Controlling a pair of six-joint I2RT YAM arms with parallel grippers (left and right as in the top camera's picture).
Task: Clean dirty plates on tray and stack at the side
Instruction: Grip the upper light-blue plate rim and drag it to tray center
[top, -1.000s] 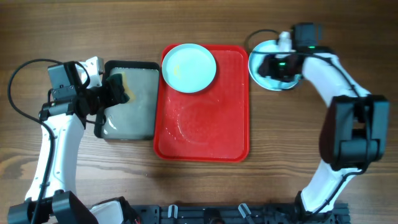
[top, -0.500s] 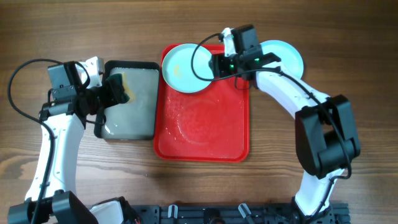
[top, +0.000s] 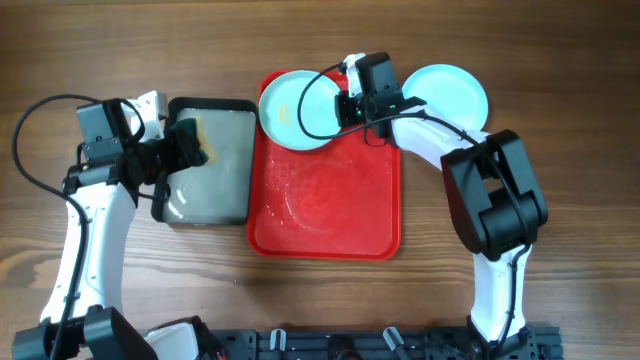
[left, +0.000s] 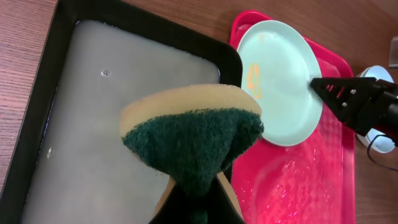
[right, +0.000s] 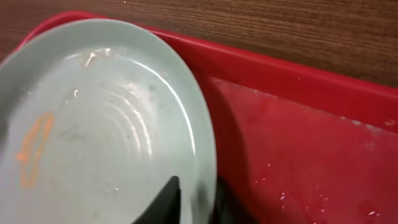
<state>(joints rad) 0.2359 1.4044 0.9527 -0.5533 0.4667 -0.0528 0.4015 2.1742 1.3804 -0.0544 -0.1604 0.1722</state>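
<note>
Pale mint plate (top: 300, 110), glossy and wet, w/ orange-yellow smear left of centre, sits in far-left corner of red tray (top: 330, 215), edge over the rim. Right hand (top: 345, 108) at plate's right edge, fingers either side of rim, narrow gap; can't tell if clamped. Second plate (top: 447, 93) on bench (top: 580, 60) just right of tray. Left hand (top: 188, 150) grips yellow/green sponge (left: 193, 137) over black tray (top: 210, 103) of cloudy water.

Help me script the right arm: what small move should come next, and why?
Probably close the right pincer on the plate rim: its fingers seem to straddle that edge, not yet clamped. The plate carries an orange smear and lies on the red tray, while the left pincer holds the sponge ready.
</note>
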